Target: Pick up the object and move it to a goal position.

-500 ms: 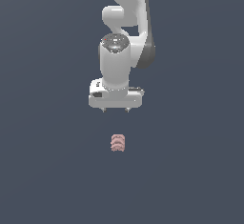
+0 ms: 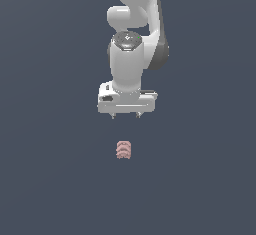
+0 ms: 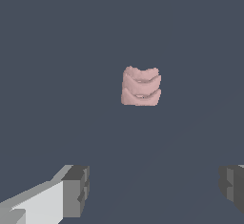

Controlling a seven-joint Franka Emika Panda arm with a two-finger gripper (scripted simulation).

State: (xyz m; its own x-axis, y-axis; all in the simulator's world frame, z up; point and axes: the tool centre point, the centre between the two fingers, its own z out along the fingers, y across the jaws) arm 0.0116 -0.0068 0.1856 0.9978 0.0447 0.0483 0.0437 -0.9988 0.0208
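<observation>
Small pale pink ribbed lump [image 2: 123,149]: soft salmon pink all over, darker rose in the grooves between its stacked ridges; sits below the gripper, apart from it. In the wrist view [image 3: 141,86] the ridges read as wavy bands, lighter on the crests.

White glossy robot arm [image 2: 135,9]: white shells, a dark grey joint band on one side, a dark grey cap on the wrist with a tiny green speck.

White box-shaped gripper [image 2: 126,114]: white body, one small black mark on its face; grey finger pads [image 3: 76,190], mid-grey with darker edges.

Flat slate-blue ground [image 2: 50,179]: uniform dark blue-grey, no pattern.
</observation>
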